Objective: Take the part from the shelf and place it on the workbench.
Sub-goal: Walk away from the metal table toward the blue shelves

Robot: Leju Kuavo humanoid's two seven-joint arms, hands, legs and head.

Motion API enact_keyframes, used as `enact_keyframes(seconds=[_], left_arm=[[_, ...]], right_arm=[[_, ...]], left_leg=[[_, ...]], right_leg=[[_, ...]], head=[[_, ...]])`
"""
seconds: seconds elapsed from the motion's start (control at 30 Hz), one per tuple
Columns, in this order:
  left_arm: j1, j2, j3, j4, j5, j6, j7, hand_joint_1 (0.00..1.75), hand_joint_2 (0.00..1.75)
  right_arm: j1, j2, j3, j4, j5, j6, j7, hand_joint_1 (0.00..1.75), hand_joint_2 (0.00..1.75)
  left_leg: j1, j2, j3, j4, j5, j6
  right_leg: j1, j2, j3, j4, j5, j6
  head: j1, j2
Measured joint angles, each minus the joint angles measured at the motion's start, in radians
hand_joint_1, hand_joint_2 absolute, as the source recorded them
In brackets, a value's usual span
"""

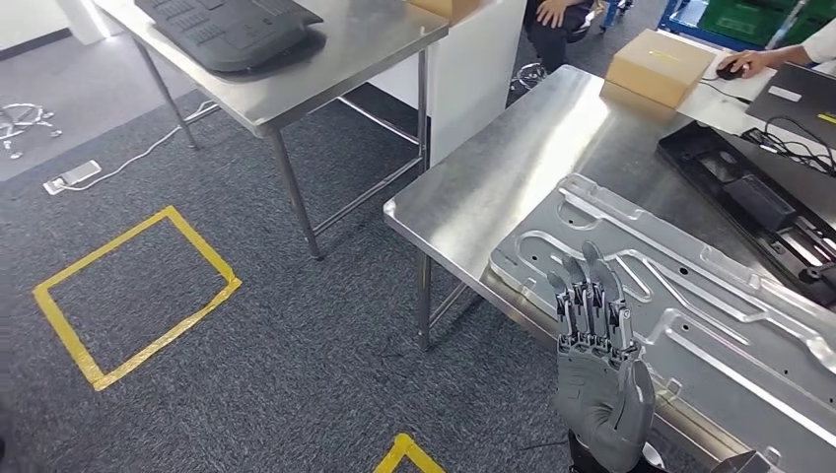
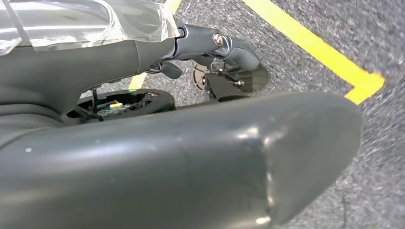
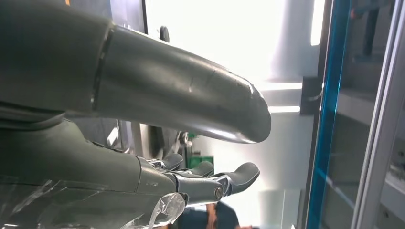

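One silver part [image 1: 690,286] lies flat on the steel counter [image 1: 513,177]; the right hand [image 1: 596,365] (fingers straight, holding nothing) hovers upright at its near edge.

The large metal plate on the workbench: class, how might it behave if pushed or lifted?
The metal plate looks thin, flat and stiff, so it should slide, not roll. On the smooth steel workbench it probably slips easily. Its breadth suggests awkward one-handed lifting.
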Motion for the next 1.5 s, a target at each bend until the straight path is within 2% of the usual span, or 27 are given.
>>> enact_keyframes(seconds=[0.07, 0.1, 0.17, 0.2, 0.23, 0.3, 0.37, 0.4, 0.43, 0.47, 0.53, 0.6, 0.67, 0.7, 0.77, 0.83, 0.87, 0.9, 0.93, 1.0, 1.07, 1.13, 1.2, 1.33, 1.37, 1.4, 1.5], left_arm=[[-0.002, 0.000, -0.001, 0.000, -0.001, -0.002, 0.000, 0.00, 0.00], [-0.003, 0.000, -0.001, 0.000, -0.001, -0.003, -0.001, 0.00, 0.00], [0.000, 0.000, -0.002, 0.000, -0.002, -0.005, -0.001, 0.00, 0.00], [0.002, 0.000, -0.002, 0.000, -0.002, -0.006, -0.001, 0.00, 0.00], [0.004, 0.001, -0.002, 0.000, -0.003, -0.006, -0.002, 0.00, 0.00], [0.004, 0.001, -0.002, 0.000, -0.003, -0.007, -0.002, 0.00, 0.00], [0.002, 0.001, -0.003, 0.000, -0.004, -0.008, -0.003, 0.00, 0.00], [0.001, 0.001, -0.003, 0.000, -0.003, -0.008, -0.003, 0.00, 0.00], [0.001, 0.001, -0.003, 0.000, -0.002, -0.009, -0.004, 0.00, 0.00], [0.001, 0.001, -0.003, 0.000, -0.002, -0.009, -0.004, 0.00, 0.00], [0.000, 0.002, -0.003, 0.000, -0.001, -0.009, -0.004, 0.00, 0.00], [-0.004, 0.002, -0.003, 0.000, -0.001, -0.011, -0.005, 0.00, 0.00], [-0.005, 0.002, -0.003, 0.000, -0.001, -0.013, -0.005, 0.00, 0.00], [-0.003, 0.002, -0.004, 0.000, 0.000, -0.013, -0.005, 0.00, 0.00], [-0.001, 0.003, -0.005, 0.000, 0.000, -0.014, -0.005, 0.00, 0.00], [-0.003, 0.004, -0.007, 0.000, 0.000, -0.014, -0.006, 0.00, 0.00], [-0.004, 0.003, -0.008, 0.000, 0.000, -0.015, -0.006, 0.00, 0.00], [-0.004, 0.003, -0.009, 0.000, 0.001, -0.015, -0.006, 0.00, 0.00], [-0.004, 0.003, -0.009, 0.000, 0.002, -0.015, -0.006, 0.00, 0.00], [-0.002, 0.003, -0.010, 0.000, 0.004, -0.015, -0.007, 0.00, 0.00], [-0.003, 0.003, -0.011, 0.000, 0.006, -0.016, -0.010, 0.00, 0.00], [-0.005, 0.003, -0.012, 0.000, 0.006, -0.017, -0.012, 0.00, 0.00], [-0.004, 0.003, -0.013, 0.000, 0.006, -0.017, -0.013, 0.00, 0.00], [-0.002, 0.004, -0.015, 0.000, 0.006, -0.017, -0.014, 0.00, 0.00], [-0.001, 0.004, -0.015, 0.000, 0.006, -0.017, -0.014, 0.00, 0.00], [0.000, 0.005, -0.017, 0.000, 0.007, -0.017, -0.014, 0.00, 0.00], [-0.002, 0.005, -0.023, 0.000, 0.006, -0.019, -0.014, 0.00, 0.00]], right_arm=[[-0.001, -0.001, 0.000, 0.000, 0.003, 0.003, 0.002, 0.00, 0.00], [-0.002, -0.001, 0.000, 0.000, 0.004, 0.004, 0.003, 0.00, 0.00], [-0.004, -0.001, 0.001, 0.000, 0.005, 0.005, 0.005, 0.00, 0.00], [-0.006, -0.001, 0.001, 0.000, 0.005, 0.005, 0.005, 0.00, 0.00], [-0.008, -0.001, 0.001, 0.000, 0.005, 0.005, 0.005, 0.00, 0.00], [-0.007, -0.002, 0.001, 0.000, 0.005, 0.006, 0.006, 0.00, 0.00], [-0.006, -0.003, 0.002, 0.000, 0.006, 0.007, 0.006, 0.00, 0.00], [-0.006, -0.003, 0.002, 0.000, 0.006, 0.007, 0.007, 0.00, 0.00], [-0.006, -0.003, 0.002, 0.000, 0.007, 0.007, 0.007, 0.00, 0.00], [-0.006, -0.003, 0.002, 0.000, 0.008, 0.007, 0.007, 0.00, 0.00], [-0.007, -0.003, 0.002, 0.000, 0.011, 0.007, 0.007, 0.00, 0.00], [-0.007, -0.003, 0.002, 0.000, 0.014, 0.007, 0.007, 0.00, 0.00], [-0.009, -0.003, 0.002, 0.000, 0.015, 0.007, 0.007, 0.00, 0.00], [-0.009, -0.003, 0.001, 0.000, 0.015, 0.007, 0.007, 0.00, 0.00], [-0.010, -0.004, 0.001, 0.000, 0.016, 0.007, 0.007, 0.00, 0.00], [-0.007, -0.004, 0.001, 0.000, 0.016, 0.007, 0.006, 0.00, 0.00], [-0.006, -0.005, 0.001, 0.000, 0.017, 0.007, 0.006, 0.00, 0.00], [-0.005, -0.005, 0.001, 0.000, 0.016, 0.007, 0.007, 0.00, 0.00], [-0.005, -0.006, 0.001, 0.000, 0.017, 0.007, 0.007, 0.00, 0.00], [-0.006, -0.006, 0.001, 0.000, 0.018, 0.008, 0.007, 0.00, 0.00], [-0.006, -0.006, 0.001, 0.000, 0.014, 0.013, 0.009, 0.00, 0.00], [-0.008, -0.006, 0.002, 0.000, -0.006, 0.029, 0.015, 0.00, 0.00], [-0.011, -0.006, 0.002, 0.001, -0.027, 0.045, 0.020, 0.00, 0.00], [-0.014, -0.006, 0.002, 0.001, -0.039, 0.055, 0.019, 0.00, 0.00], [-0.016, -0.006, 0.002, 0.002, -0.047, 0.060, 0.018, 0.00, 0.00], [-0.017, -0.007, 0.002, 0.003, -0.061, 0.072, 0.015, 0.00, 0.00], [-0.018, -0.007, 0.000, 0.012, -0.097, 0.107, 0.005, 0.00, 0.00]], left_leg=[[-0.003, -0.026, -0.005, 0.004, 0.001, -0.008], [-0.003, -0.036, -0.010, 0.004, 0.002, -0.013], [-0.001, -0.054, -0.019, 0.004, 0.007, -0.026], [-0.001, -0.042, -0.024, 0.011, 0.003, -0.031], [0.000, -0.016, -0.036, 0.035, -0.012, -0.036], [-0.002, 0.049, -0.088, 0.147, -0.073, -0.045], [0.000, 0.072, -0.154, 0.288, -0.130, -0.050], [0.001, 0.075, -0.169, 0.321, -0.137, -0.051], [0.003, 0.079, -0.162, 0.311, -0.124, -0.051], [0.004, 0.086, -0.133, 0.258, -0.096, -0.051], [0.001, 0.129, -0.051, 0.105, -0.036, -0.047], [-0.006, 0.157, -0.011, 0.021, -0.014, -0.037], [-0.010, 0.140, -0.015, 0.013, -0.013, -0.026], [-0.010, 0.128, -0.017, 0.012, -0.010, -0.021], [-0.006, 0.105, -0.017, 0.007, -0.005, -0.009], [-0.005, 0.081, -0.018, 0.007, -0.002, -0.001], [-0.005, 0.067, -0.018, 0.007, -0.002, 0.001], [-0.006, 0.052, -0.018, 0.007, -0.002, 0.002], [-0.006, 0.036, -0.017, 0.007, -0.001, 0.002], [-0.005, 0.006, -0.014, 0.008, -0.001, 0.000], [-0.006, -0.022, -0.017, 0.014, -0.001, -0.007], [-0.007, -0.047, -0.025, 0.016, 0.002, -0.020], [-0.002, -0.064, -0.031, 0.012, 0.008, -0.030], [0.000, -0.074, -0.033, 0.011, 0.011, -0.034], [0.001, -0.072, -0.035, 0.013, 0.010, -0.036], [0.000, -0.039, -0.056, 0.056, -0.015, -0.040], [-0.004, 0.070, -0.165, 0.295, -0.117, -0.046]], right_leg=[[-0.003, 0.041, 0.045, -0.114, 0.046, -0.005], [-0.003, 0.051, 0.050, -0.132, 0.049, -0.007], [0.000, 0.030, 0.050, -0.134, 0.051, -0.014], [0.001, 0.016, 0.051, -0.136, 0.053, -0.020], [0.002, 0.001, 0.051, -0.138, 0.055, -0.027], [0.005, -0.026, 0.052, -0.140, 0.056, -0.037], [0.008, -0.054, 0.053, -0.140, 0.054, -0.041], [0.008, -0.069, 0.053, -0.140, 0.053, -0.042], [0.008, -0.083, 0.055, -0.140, 0.052, -0.042], [0.008, -0.096, 0.057, -0.140, 0.050, -0.042], [0.011, -0.118, 0.064, -0.139, 0.044, -0.035], [0.017, -0.137, 0.068, -0.138, 0.039, -0.026], [0.018, -0.158, 0.070, -0.139, 0.036, -0.018], [0.016, -0.155, 0.071, -0.136, 0.031, -0.013], [0.010, -0.108, 0.049, -0.082, -0.009, -0.006], [0.009, -0.050, -0.014, 0.052, -0.079, -0.004], [0.010, -0.039, -0.048, 0.122, -0.105, -0.004], [0.011, -0.035, -0.071, 0.164, -0.112, -0.004], [0.010, -0.032, -0.077, 0.169, -0.100, -0.005], [0.007, -0.014, -0.035, 0.070, -0.032, -0.005], [-0.001, 0.043, 0.021, -0.061, 0.024, -0.005], [-0.003, 0.071, 0.040, -0.111, 0.037, -0.012], [0.002, 0.055, 0.040, -0.112, 0.038, -0.021], [0.004, 0.043, 0.040, -0.113, 0.040, -0.026], [0.003, 0.036, 0.041, -0.115, 0.041, -0.029], [0.004, 0.019, 0.041, -0.116, 0.043, -0.036], [0.019, -0.062, 0.044, -0.119, 0.040, -0.055]], head=[[0.000, 0.000], [0.000, 0.000], [0.000, 0.000], [-0.001, 0.000], [-0.002, 0.000], [-0.006, 0.000], [-0.006, 0.000], [-0.006, 0.000], [-0.006, 0.000], [-0.006, 0.000], [-0.006, 0.000], [-0.005, 0.000], [-0.003, 0.000], [-0.003, 0.000], [-0.003, 0.000], [-0.003, 0.000], [-0.003, 0.000], [-0.003, 0.000], [-0.003, 0.000], [-0.003, 0.000], [-0.003, 0.000], [-0.004, 0.000], [-0.004, 0.000], [-0.004, 0.000], [-0.004, 0.000], [-0.005, 0.000], [-0.007, 0.000]])
